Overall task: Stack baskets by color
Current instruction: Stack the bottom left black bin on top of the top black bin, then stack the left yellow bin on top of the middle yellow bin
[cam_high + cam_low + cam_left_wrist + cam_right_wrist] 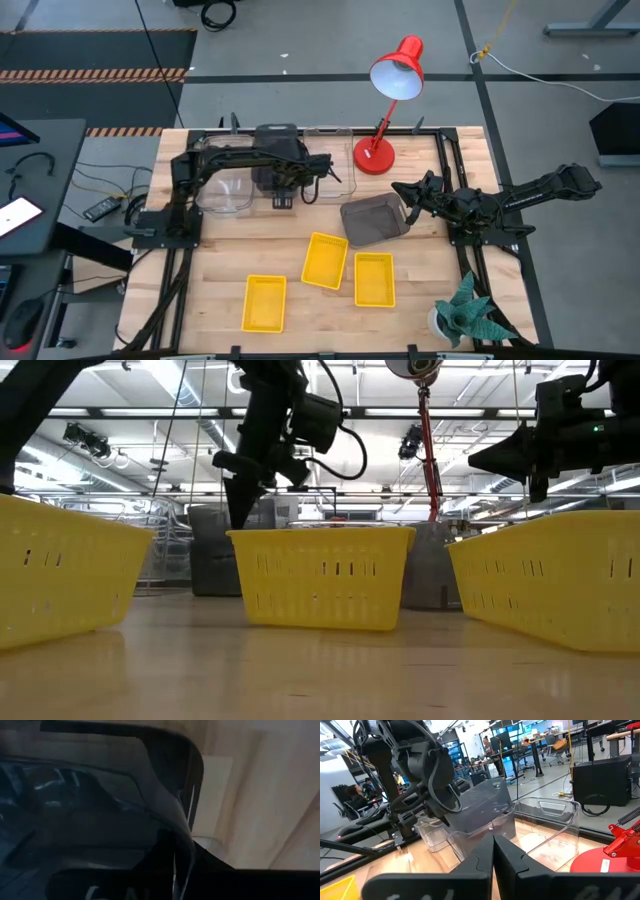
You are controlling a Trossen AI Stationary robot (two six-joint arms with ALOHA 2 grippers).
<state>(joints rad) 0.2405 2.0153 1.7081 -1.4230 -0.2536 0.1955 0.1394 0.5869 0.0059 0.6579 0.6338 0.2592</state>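
Observation:
Three yellow baskets (265, 302), (324, 260), (373, 278) lie flat on their bottoms on the near half of the table. A dark grey basket (374, 220) rests at mid-table. Two clear baskets (224, 192), (330, 150) stand on the table farther back. Between these two, my left gripper (283, 198) points steeply down, shut on another clear, smoky basket (480, 802). My right gripper (402, 190) hangs shut and level beside the grey basket's far right corner, holding nothing. My left gripper pinches the clear basket's rim (176, 845) at one of its walls, with one finger on either side of the wall. The fingers come from above, slanting steeply down. The basket hangs tilted (485, 815); I cannot tell whether its low edge touches anything beneath.
A red desk lamp (378, 152) stands at the far edge, right beside a clear basket. A potted plant (470, 315) sits at the near right corner. Bare wood lies between the yellow baskets and the left arm's base.

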